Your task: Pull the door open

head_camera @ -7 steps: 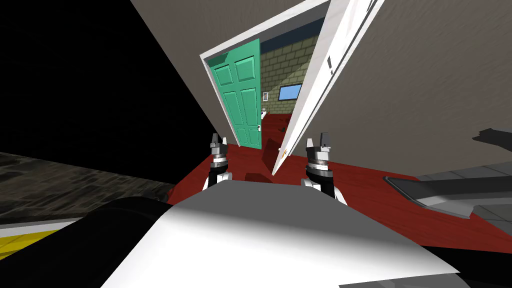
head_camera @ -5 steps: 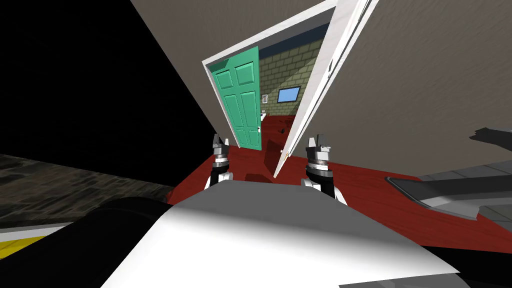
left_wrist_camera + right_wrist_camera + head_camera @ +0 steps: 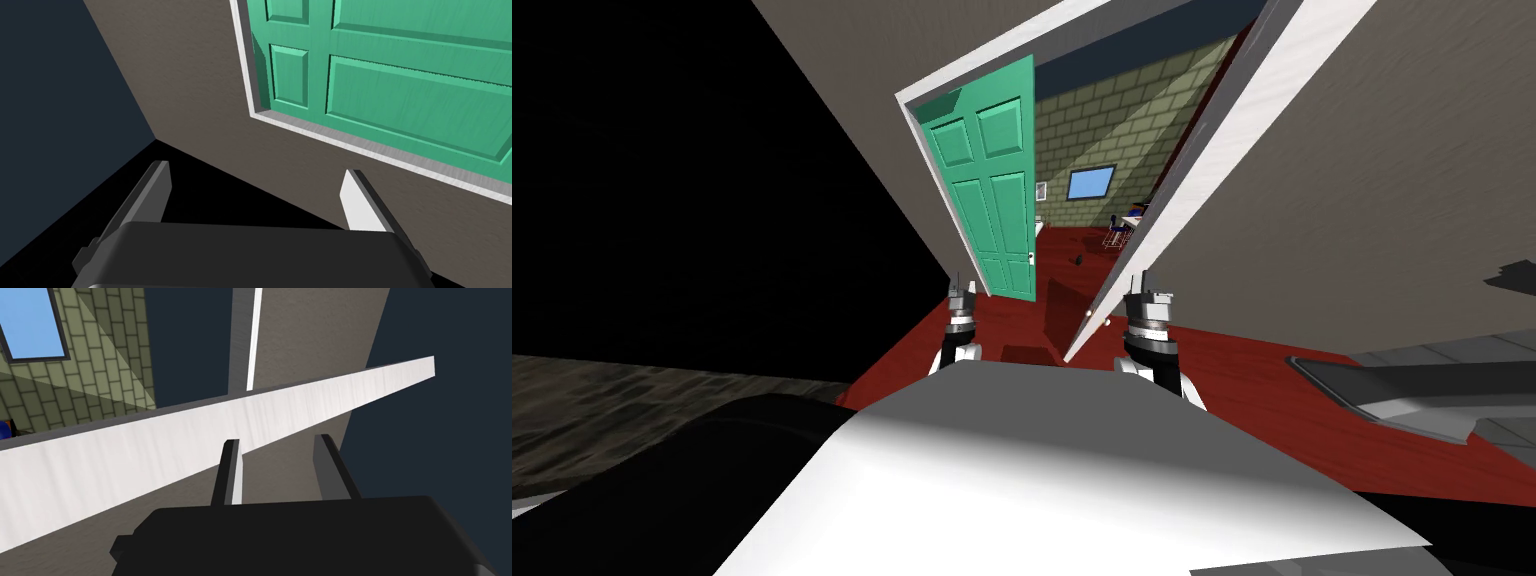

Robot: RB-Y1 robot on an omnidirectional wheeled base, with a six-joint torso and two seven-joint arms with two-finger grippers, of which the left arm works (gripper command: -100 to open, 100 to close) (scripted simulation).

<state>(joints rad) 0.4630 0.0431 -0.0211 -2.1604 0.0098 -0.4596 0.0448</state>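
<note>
Looking down from the head camera, I am seeing the tall white door (image 3: 1222,150) standing swung open and almost edge-on. Its foot is resting on the glossy dark red floor (image 3: 1252,380) between my two grippers. A small pale round knob (image 3: 1091,315) is sitting low on the door, just to the left of the right gripper (image 3: 1149,288) and apart from it.

In its wrist view, the right gripper (image 3: 277,439) is holding its fingers (image 3: 231,468) at a narrow gap with nothing between them. A long white strip with a grey upper edge (image 3: 200,433) is crossing just beyond the tips. I cannot tell whether that is the door's edge or the frame.

The left gripper (image 3: 962,290) is hanging near the other side of the opening. Its wrist view is showing the left gripper (image 3: 255,169) spread wide and empty, pointing at a brown-grey wall (image 3: 200,90). Ahead of it are a white frame (image 3: 350,137) and the upper panels of a green panelled door (image 3: 390,85).

In the opening, that green panelled door (image 3: 992,190) is standing closed along the left side. Behind it are an olive brick wall (image 3: 1112,120) and a blue rectangular window (image 3: 1092,183). A small blue and white piece of furniture (image 3: 1122,228) is too small for me to name. A flat grey slab (image 3: 1392,395) is lying on the floor off to my right, and a black area (image 3: 662,150) is spreading to my left.
</note>
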